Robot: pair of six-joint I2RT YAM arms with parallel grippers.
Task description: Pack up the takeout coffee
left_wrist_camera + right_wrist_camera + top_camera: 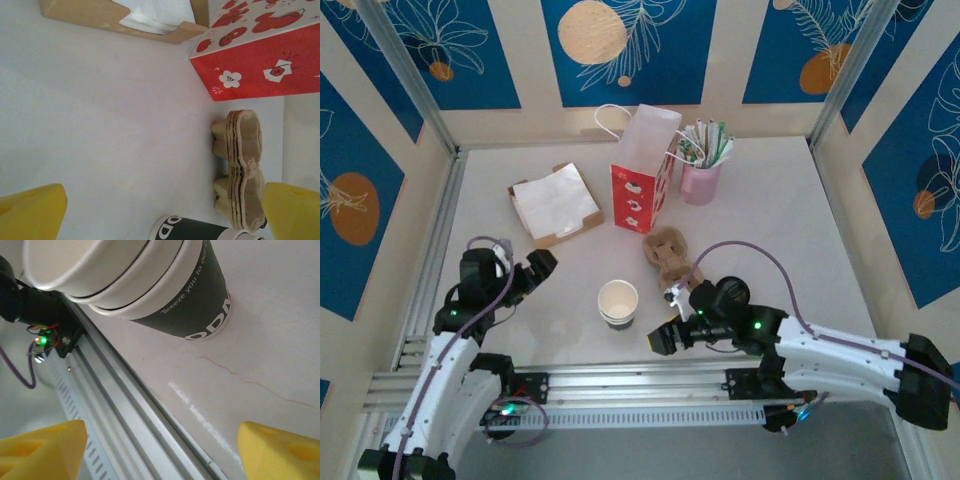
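Small off-white paper cup, rolled rim, glossy dark printed wall, stands upright front-centre on the smooth pale table. Right gripper sits just beside it, blocky yellow fingers spread, pinching nothing. Left gripper gapes wide, well apart. Ridged brown pulp carriers lie just behind the cup.

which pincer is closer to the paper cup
Right. The right pincer sits just beside the paper cup, on its right; the left pincer is farther off, to its left.
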